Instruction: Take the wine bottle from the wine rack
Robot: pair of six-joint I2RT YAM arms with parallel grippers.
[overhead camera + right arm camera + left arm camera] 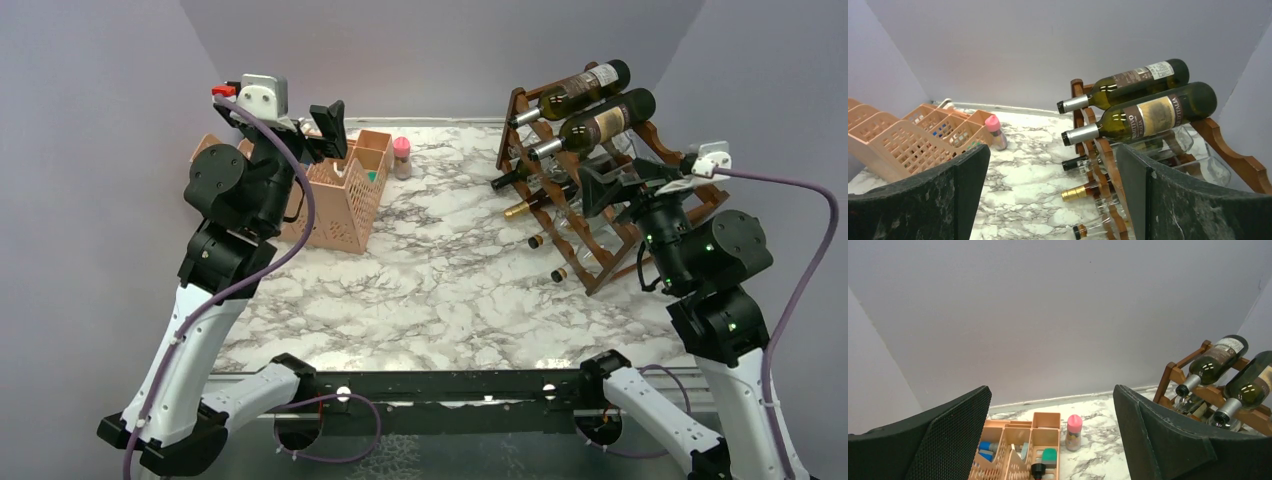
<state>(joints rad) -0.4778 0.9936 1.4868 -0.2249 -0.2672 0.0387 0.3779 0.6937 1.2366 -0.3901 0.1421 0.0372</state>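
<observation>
While held released and empty, points right end effector (598,190) at wine rack (604,262), left end effector (330,128) likewise released. Shows wine bottle (600,122) racked, seemingly untouched; grasp and lift pending.

Glossy dark-green glass on the wine bottle (1148,116), paper label, silvery foil neck. Smooth varnished reddish wood for the wine rack (1103,150). Polished marble-look bench (440,270). Matt peach plastic organiser (340,205). Matt black left fingers (955,432), finely dimpled.
</observation>
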